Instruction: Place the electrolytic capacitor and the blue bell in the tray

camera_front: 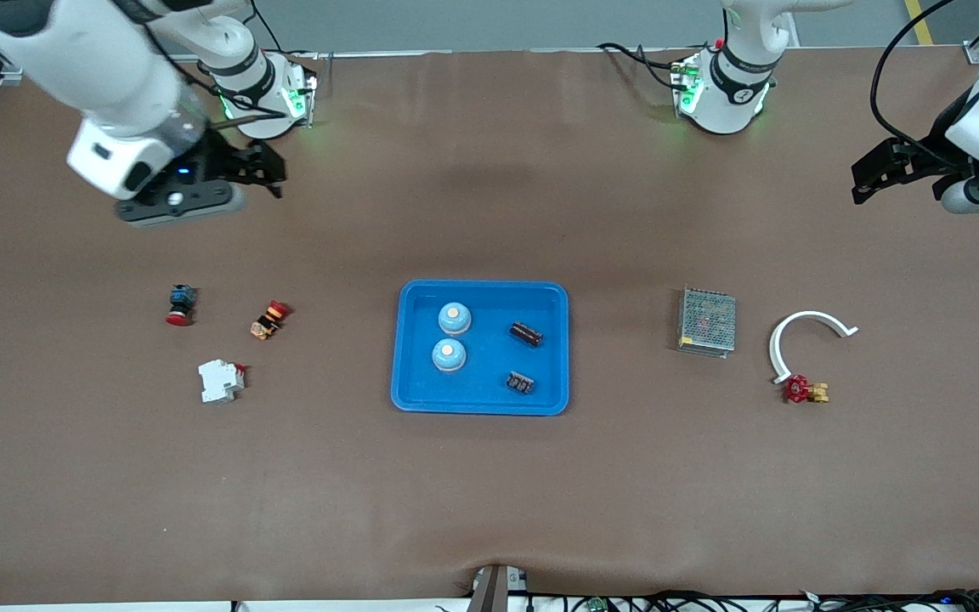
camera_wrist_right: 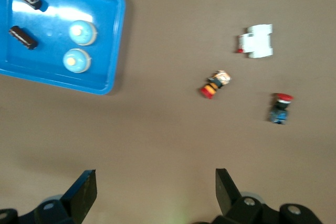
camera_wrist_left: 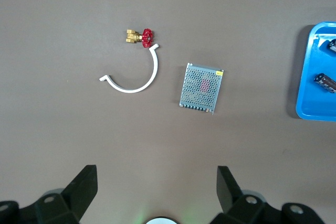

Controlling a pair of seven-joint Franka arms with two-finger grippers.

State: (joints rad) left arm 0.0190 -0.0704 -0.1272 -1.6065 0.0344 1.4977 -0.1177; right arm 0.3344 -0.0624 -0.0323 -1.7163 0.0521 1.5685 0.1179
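The bright blue tray [camera_front: 540,293] lies mid-table. In it sit two blue bells [camera_front: 455,319] [camera_front: 449,355] and two dark electrolytic capacitors [camera_front: 526,334] [camera_front: 521,382]. The tray also shows in the right wrist view [camera_wrist_right: 116,35] with the bells [camera_wrist_right: 82,32] and capacitors [camera_wrist_right: 23,37], and its edge in the left wrist view [camera_wrist_left: 304,66]. My right gripper [camera_front: 267,174] is open and empty, up in the air at the right arm's end of the table. My left gripper [camera_front: 868,180] is open and empty, raised at the left arm's end.
A grey mesh box [camera_front: 707,321], a white curved clip [camera_front: 804,336] and a red-and-brass valve [camera_front: 804,390] lie toward the left arm's end. A red-capped button [camera_front: 181,304], an orange-red switch [camera_front: 269,320] and a white breaker [camera_front: 219,380] lie toward the right arm's end.
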